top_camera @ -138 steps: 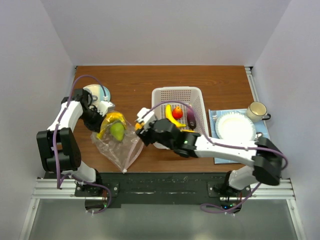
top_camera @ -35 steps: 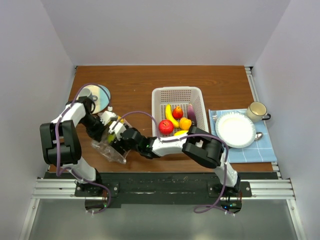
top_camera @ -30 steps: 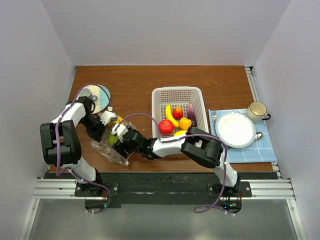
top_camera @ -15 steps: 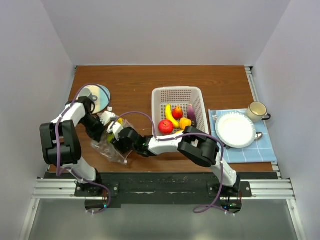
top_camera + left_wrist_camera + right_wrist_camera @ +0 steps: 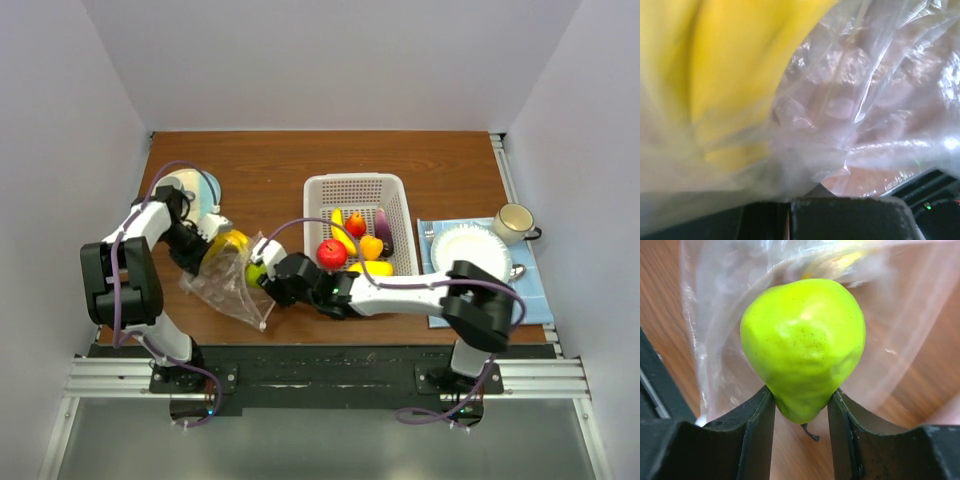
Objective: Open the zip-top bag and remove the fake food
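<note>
The clear zip-top bag (image 5: 228,288) lies at the front left of the table, its mouth toward the right. My left gripper (image 5: 205,247) is shut on the bag's far edge; a yellow piece (image 5: 228,243) shows through the plastic there and fills the upper left of the left wrist view (image 5: 715,70). My right gripper (image 5: 262,272) is shut on a green pear (image 5: 802,347), held just inside the bag's mouth. In the top view the pear (image 5: 256,272) shows as a small green spot. Red, yellow and orange pieces and the purple eggplant (image 5: 385,232) lie in the white basket (image 5: 356,186).
A blue-rimmed disc (image 5: 195,186) lies behind the left gripper. At the right, a white plate (image 5: 470,255) sits on a blue cloth (image 5: 500,308), with a cream mug (image 5: 513,222) behind it.
My right gripper has pulled back to the right to the bag's mouth, with the green pear in it. The bag has been drawn flatter and the left gripper has lowered its edge slightly.
</note>
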